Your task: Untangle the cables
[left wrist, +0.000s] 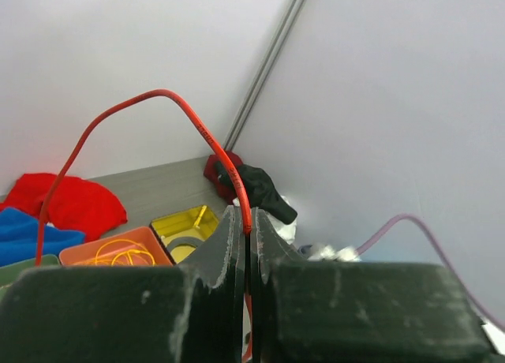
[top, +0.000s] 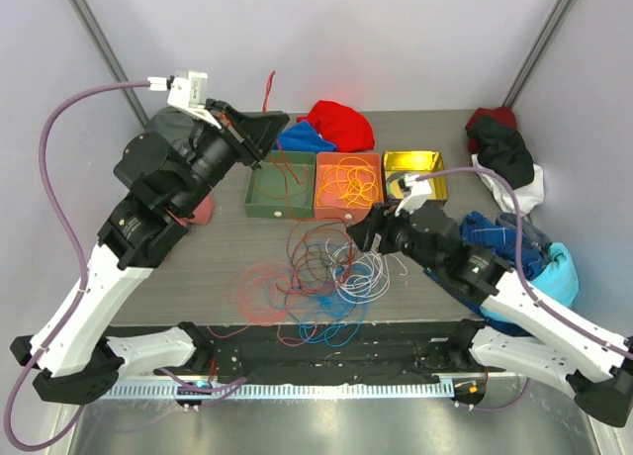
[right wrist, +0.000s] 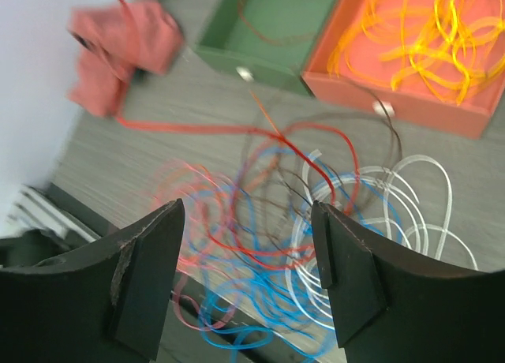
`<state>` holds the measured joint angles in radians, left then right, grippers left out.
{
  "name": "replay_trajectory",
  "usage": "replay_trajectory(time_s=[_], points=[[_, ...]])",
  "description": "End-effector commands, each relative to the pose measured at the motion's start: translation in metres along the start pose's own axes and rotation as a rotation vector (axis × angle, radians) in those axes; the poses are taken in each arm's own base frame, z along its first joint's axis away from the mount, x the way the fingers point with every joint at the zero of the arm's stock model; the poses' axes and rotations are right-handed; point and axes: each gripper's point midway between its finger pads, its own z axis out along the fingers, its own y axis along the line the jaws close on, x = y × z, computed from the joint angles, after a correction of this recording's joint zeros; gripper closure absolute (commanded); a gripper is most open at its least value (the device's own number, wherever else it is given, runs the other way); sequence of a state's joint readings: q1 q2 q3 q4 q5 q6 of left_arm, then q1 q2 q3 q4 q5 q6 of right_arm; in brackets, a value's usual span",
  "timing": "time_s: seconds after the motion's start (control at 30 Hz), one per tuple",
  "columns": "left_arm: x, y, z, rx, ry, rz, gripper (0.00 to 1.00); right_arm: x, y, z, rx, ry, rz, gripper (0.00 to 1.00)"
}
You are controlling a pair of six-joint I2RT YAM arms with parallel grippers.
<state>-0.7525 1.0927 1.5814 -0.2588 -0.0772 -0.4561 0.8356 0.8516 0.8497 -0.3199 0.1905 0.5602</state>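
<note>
A tangle of red, blue, white and dark brown cables [top: 321,282] lies on the table near its front edge; it also shows under the right wrist view [right wrist: 300,221]. My left gripper [top: 265,129] is raised above the green tray [top: 282,186], shut on a red cable [left wrist: 197,120] that arcs up from its fingers [left wrist: 229,245] and trails down to the tangle. My right gripper [top: 361,232] is open and empty, hovering over the pile's right side. Orange and yellow cables [top: 351,181] lie in the orange tray [top: 348,212].
A yellow tray [top: 415,161] holds a black ring coil [top: 400,186]. Red and blue cloths [top: 326,127] lie behind the trays. Dark and white cloths [top: 504,153] and blue cloths [top: 539,252] lie at the right. A pink cloth [right wrist: 126,51] lies left.
</note>
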Motion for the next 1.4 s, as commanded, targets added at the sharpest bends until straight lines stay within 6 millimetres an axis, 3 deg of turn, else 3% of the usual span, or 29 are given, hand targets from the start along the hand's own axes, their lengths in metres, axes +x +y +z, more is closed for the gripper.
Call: replay_trajectory(time_s=[0.0,0.03,0.27,0.53,0.63,0.7,0.73,0.8,0.87,0.9,0.93,0.97,1.0,1.03,1.07,1.1,1.13,1.2,1.23,1.33,1.37], points=[[-0.025,-0.018,-0.002,0.065,-0.033,0.023,1.00,0.013,-0.008,0.019,0.001,-0.002,-0.080,0.27],[-0.024,-0.020,-0.001,0.071,-0.030,0.018,1.00,0.025,-0.015,0.027,0.025,0.031,-0.098,0.27],[-0.023,-0.023,0.003,0.084,-0.021,0.005,1.00,0.053,-0.044,0.056,0.129,0.076,-0.159,0.27],[-0.029,-0.034,-0.004,0.132,-0.016,-0.008,1.00,0.064,-0.053,0.101,0.184,0.059,-0.173,0.27],[-0.028,-0.035,-0.008,0.138,-0.008,-0.009,1.00,0.064,-0.060,0.117,0.237,0.049,-0.169,0.36],[-0.028,-0.036,-0.012,0.145,-0.005,-0.007,1.00,0.059,-0.064,0.122,0.271,0.029,-0.163,0.57],[-0.029,-0.037,-0.014,0.147,-0.007,-0.010,1.00,0.053,-0.062,0.121,0.273,0.012,-0.157,0.72],[-0.027,-0.036,-0.021,0.152,-0.002,-0.010,1.00,0.043,-0.064,0.115,0.297,-0.018,-0.154,0.86],[-0.020,-0.033,-0.025,0.147,0.009,-0.012,1.00,0.015,-0.051,0.104,0.292,-0.066,-0.146,0.99],[-0.023,-0.034,-0.033,0.154,0.001,-0.013,1.00,0.012,-0.056,0.096,0.333,-0.053,-0.168,0.99],[-0.021,-0.035,-0.037,0.165,-0.001,-0.016,1.00,-0.008,-0.046,0.090,0.324,-0.087,-0.162,0.99],[-0.007,-0.030,-0.037,0.160,0.025,-0.019,1.00,-0.023,-0.040,0.081,0.317,-0.116,-0.159,0.99],[-0.009,-0.036,-0.048,0.194,0.015,-0.022,1.00,-0.029,-0.039,0.073,0.324,-0.111,-0.168,0.99],[-0.010,-0.041,-0.051,0.231,-0.007,-0.020,1.00,-0.053,-0.027,0.065,0.309,-0.154,-0.164,0.99],[0.012,-0.035,-0.050,0.242,0.025,-0.021,1.00,-0.066,-0.020,0.058,0.297,-0.172,-0.162,0.99],[0.011,-0.041,-0.063,0.288,0.001,-0.021,1.00,-0.085,-0.009,0.049,0.281,-0.192,-0.159,0.99],[0.029,-0.039,-0.061,0.320,0.011,-0.026,1.00,-0.093,-0.001,0.045,0.258,-0.190,-0.164,0.99],[0.041,-0.038,-0.067,0.337,0.018,-0.057,1.00,-0.100,0.009,0.041,0.238,-0.159,-0.173,0.99],[0.055,-0.034,-0.068,0.334,0.045,-0.067,1.00,-0.117,0.026,0.037,0.191,-0.175,-0.160,0.99],[0.079,-0.029,-0.068,0.338,0.106,-0.097,1.00,-0.136,0.045,0.030,0.143,-0.179,-0.148,0.99],[0.078,-0.031,-0.067,0.346,0.094,-0.111,1.00,-0.136,0.050,0.029,0.120,-0.169,-0.145,0.99]])
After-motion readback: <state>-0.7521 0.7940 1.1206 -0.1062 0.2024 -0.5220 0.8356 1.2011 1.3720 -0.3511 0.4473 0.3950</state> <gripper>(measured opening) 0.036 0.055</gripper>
